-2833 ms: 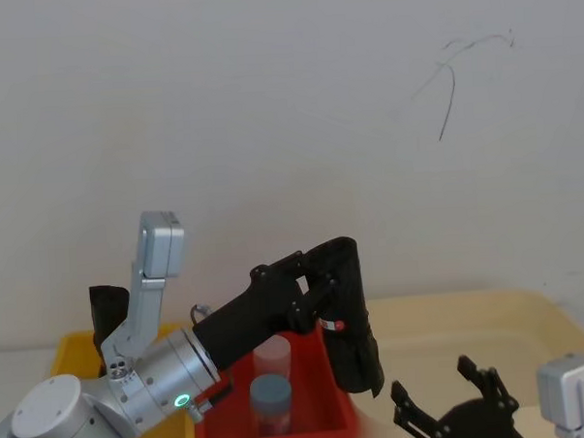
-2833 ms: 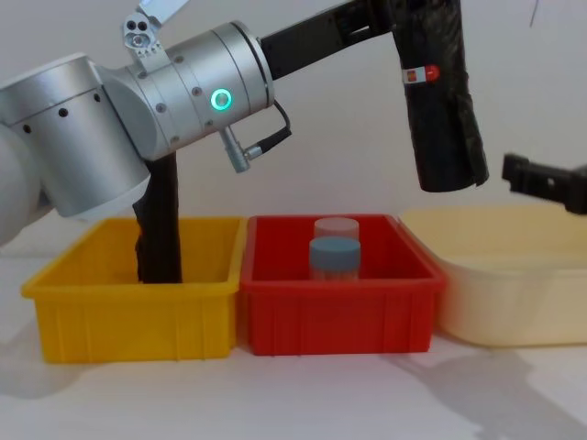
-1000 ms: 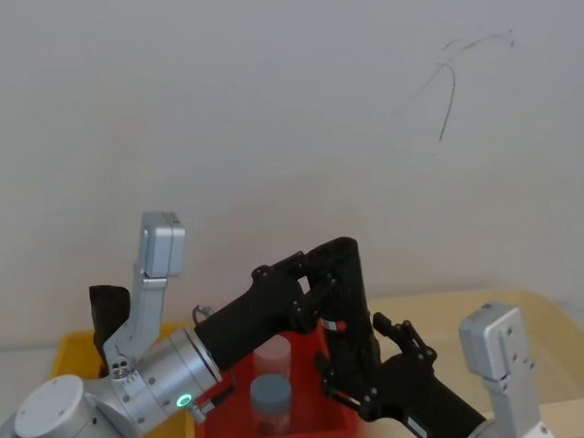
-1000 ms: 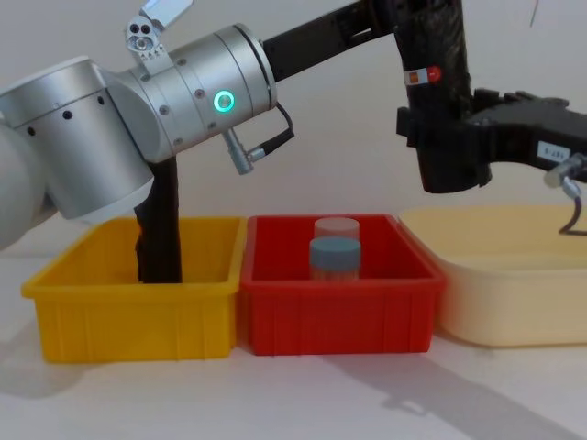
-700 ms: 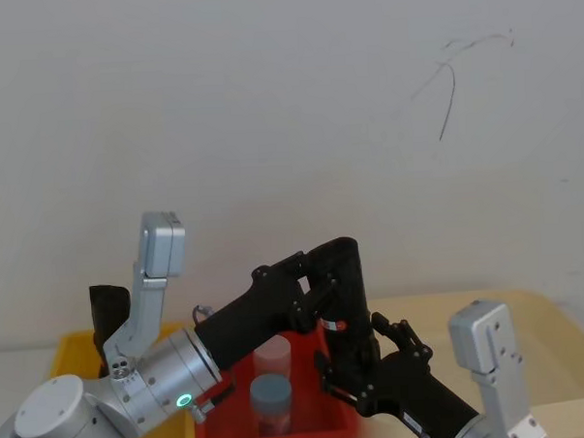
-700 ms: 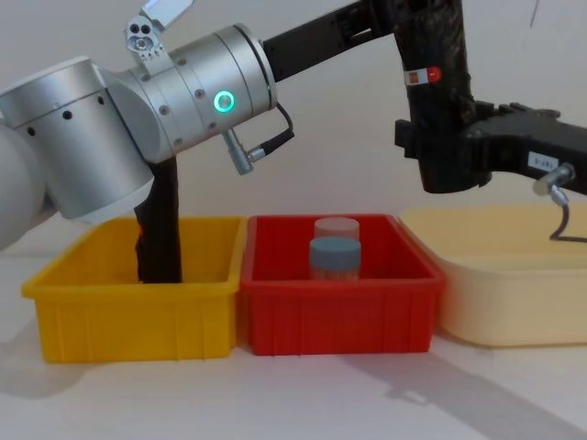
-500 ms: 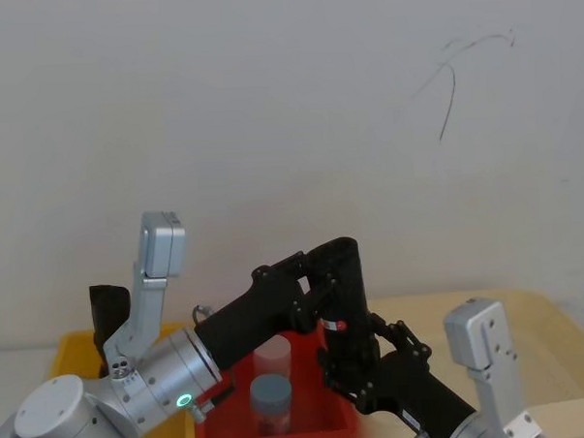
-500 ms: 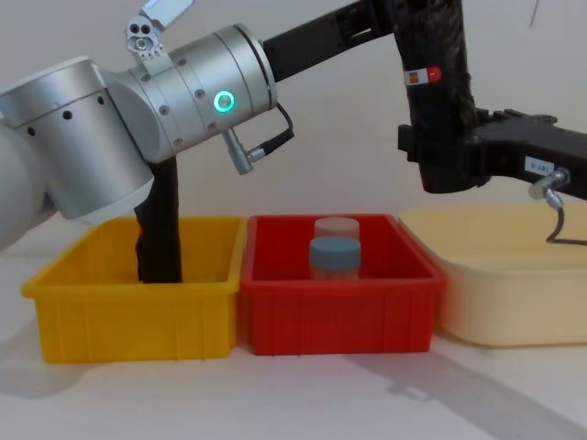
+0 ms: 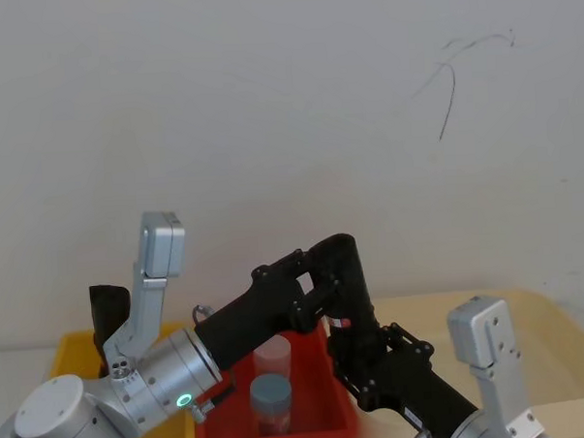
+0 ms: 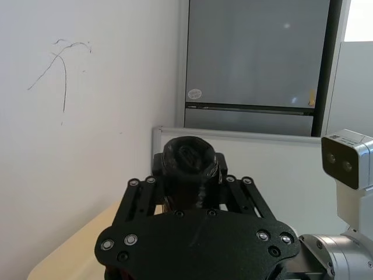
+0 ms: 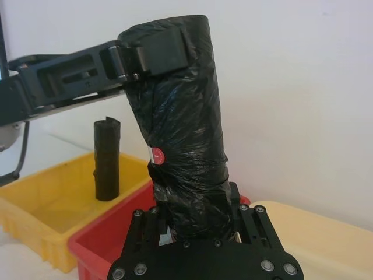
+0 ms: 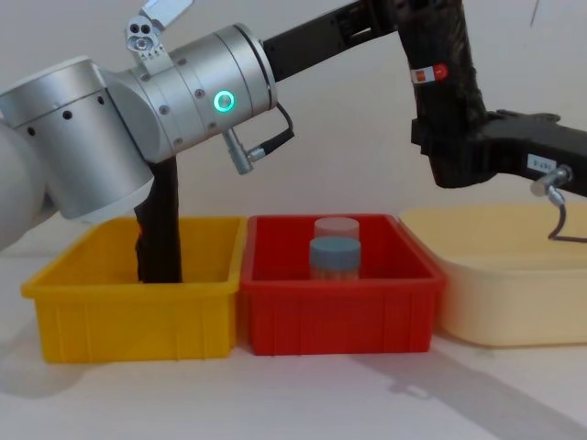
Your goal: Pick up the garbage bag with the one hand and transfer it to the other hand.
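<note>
You have one garbage bag (image 12: 443, 87) high in the air, above the place where the red bin (image 12: 335, 321) meets the cream bin (image 12: 514, 307). Two grippers are closed on it: the left gripper (image 10: 187, 185) pinches its top and the right gripper (image 12: 456, 154) clamps its lower part, under the sticker (image 12: 428, 73). There are three bins in a row; the yellow bin (image 12: 128, 321) on the left has one second black roll (image 12: 160, 229) standing in it, and the red one has two capped jars (image 12: 335, 258).

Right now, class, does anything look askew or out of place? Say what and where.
The garbage bag is tilted, not upright. The left gripper clamps its top and the right gripper clamps its lower end, which leans to the robot's right. Nothing else stands out.
</note>
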